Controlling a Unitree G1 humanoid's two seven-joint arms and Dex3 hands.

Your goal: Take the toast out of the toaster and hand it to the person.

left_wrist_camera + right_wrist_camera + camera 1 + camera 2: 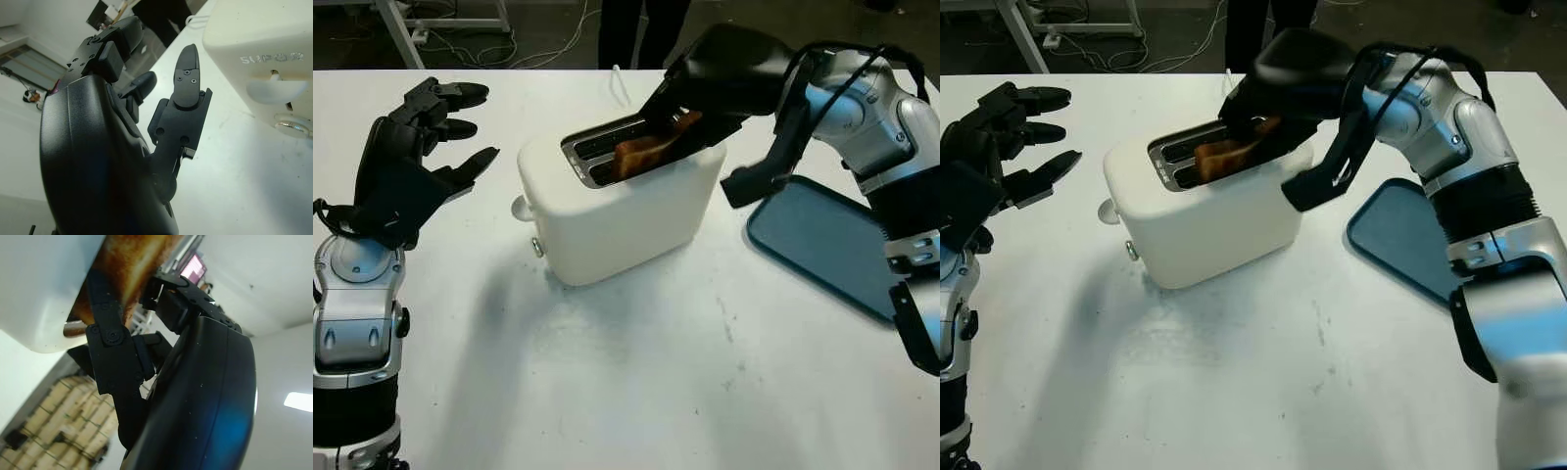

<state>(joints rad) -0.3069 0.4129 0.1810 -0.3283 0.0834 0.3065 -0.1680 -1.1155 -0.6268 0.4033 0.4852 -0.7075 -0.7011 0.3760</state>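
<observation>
A white toaster (617, 206) stands in the middle of the white table. A browned slice of toast (646, 150) sticks up tilted out of its near slot. My right hand (680, 122) reaches over the toaster from the right, its black fingers closed around the toast's right end. In the right wrist view the fingers (112, 347) press against the toast (132, 264). My left hand (435, 137) hovers open above the table, left of the toaster and apart from it. A person's dark legs (641, 29) stand beyond the far table edge.
A dark blue tray (822, 245) lies flat on the table right of the toaster, under my right forearm. The toaster's lever and knob (288, 107) face my left hand. Cables and a metal frame lie on the floor behind the table.
</observation>
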